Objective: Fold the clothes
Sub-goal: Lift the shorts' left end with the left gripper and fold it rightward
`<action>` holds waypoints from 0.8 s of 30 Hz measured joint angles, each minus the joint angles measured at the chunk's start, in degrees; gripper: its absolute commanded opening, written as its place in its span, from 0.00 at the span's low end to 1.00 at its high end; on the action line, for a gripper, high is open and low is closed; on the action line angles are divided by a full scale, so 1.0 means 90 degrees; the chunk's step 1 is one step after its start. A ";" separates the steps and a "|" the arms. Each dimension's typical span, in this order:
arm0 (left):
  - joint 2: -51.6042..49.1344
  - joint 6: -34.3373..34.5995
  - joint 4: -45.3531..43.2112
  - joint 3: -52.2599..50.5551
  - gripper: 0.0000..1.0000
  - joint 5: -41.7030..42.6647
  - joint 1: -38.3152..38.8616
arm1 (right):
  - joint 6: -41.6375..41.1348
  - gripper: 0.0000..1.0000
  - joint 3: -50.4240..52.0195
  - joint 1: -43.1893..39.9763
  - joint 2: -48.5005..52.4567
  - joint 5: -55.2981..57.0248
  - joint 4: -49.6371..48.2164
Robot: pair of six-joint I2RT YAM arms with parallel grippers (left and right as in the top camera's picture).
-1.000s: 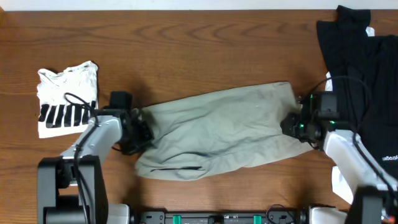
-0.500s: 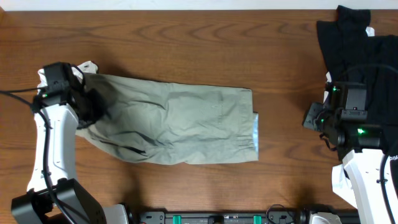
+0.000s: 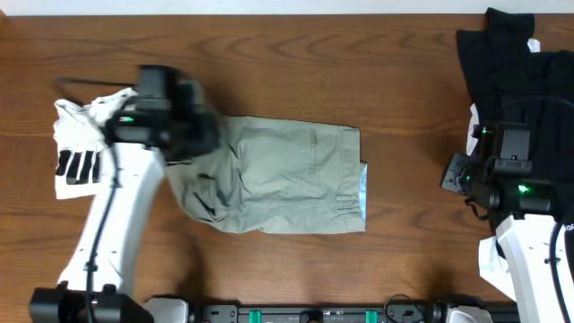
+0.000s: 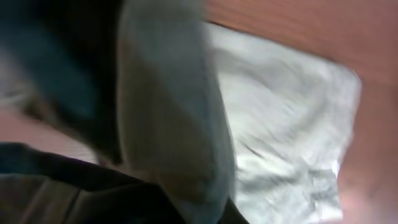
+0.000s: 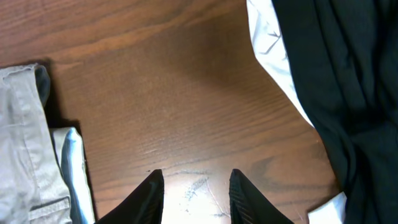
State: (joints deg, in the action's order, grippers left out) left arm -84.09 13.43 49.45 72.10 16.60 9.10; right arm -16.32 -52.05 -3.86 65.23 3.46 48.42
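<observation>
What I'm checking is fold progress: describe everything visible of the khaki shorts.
The khaki shorts look like light grey-green cotton, lying on the wooden table doubled into a rough rectangle. The waistband edge faces right, with paler lining peeking out there. The left end is rumpled, where the blurred left gripper appears shut on the cloth.

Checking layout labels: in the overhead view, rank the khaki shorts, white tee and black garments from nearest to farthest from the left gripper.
1. khaki shorts, table centre, held by the left gripper.
2. white tee, far left.
3. black garments, far right.
</observation>
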 measured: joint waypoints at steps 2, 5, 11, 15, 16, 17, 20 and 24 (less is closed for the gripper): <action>0.0000 0.0002 -0.0151 0.0000 0.06 -0.0007 0.0699 | 0.0002 0.33 0.0000 0.0000 0.0000 0.0002 0.0002; 0.0000 0.0007 -0.0406 0.0000 0.06 -0.0005 0.1552 | 0.0002 0.33 0.0000 0.0000 0.0002 0.0000 0.0010; -0.0066 0.0321 -0.0806 0.0000 0.06 -0.0274 0.2888 | 0.0002 0.33 0.0000 0.0000 0.0117 -0.0053 0.0029; -0.0364 0.0593 -0.1144 0.0000 0.06 -0.0391 0.3429 | 0.0002 0.33 0.0000 0.0000 0.0165 -0.0114 0.0044; -0.0464 0.0668 -0.1231 0.0000 0.06 -0.0393 0.3529 | 0.0002 0.33 0.0000 0.0000 0.0165 -0.0124 0.0044; -0.0585 0.0724 -0.1343 0.0000 0.06 -0.0410 0.3628 | 0.0002 0.33 0.0000 0.0000 0.0165 -0.0131 0.0049; -0.0840 0.0923 -0.1600 0.0000 0.06 -0.0418 0.3813 | 0.0002 0.33 0.0000 0.0000 0.0168 -0.0172 0.0066; -0.0969 0.1171 -0.1906 0.0000 0.07 -0.0454 0.3929 | 0.0002 0.33 0.0000 0.0000 0.0168 -0.0211 0.0136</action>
State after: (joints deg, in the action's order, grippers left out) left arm -92.82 23.97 32.29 72.10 12.51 44.47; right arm -16.29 -52.05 -3.86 66.74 1.56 49.65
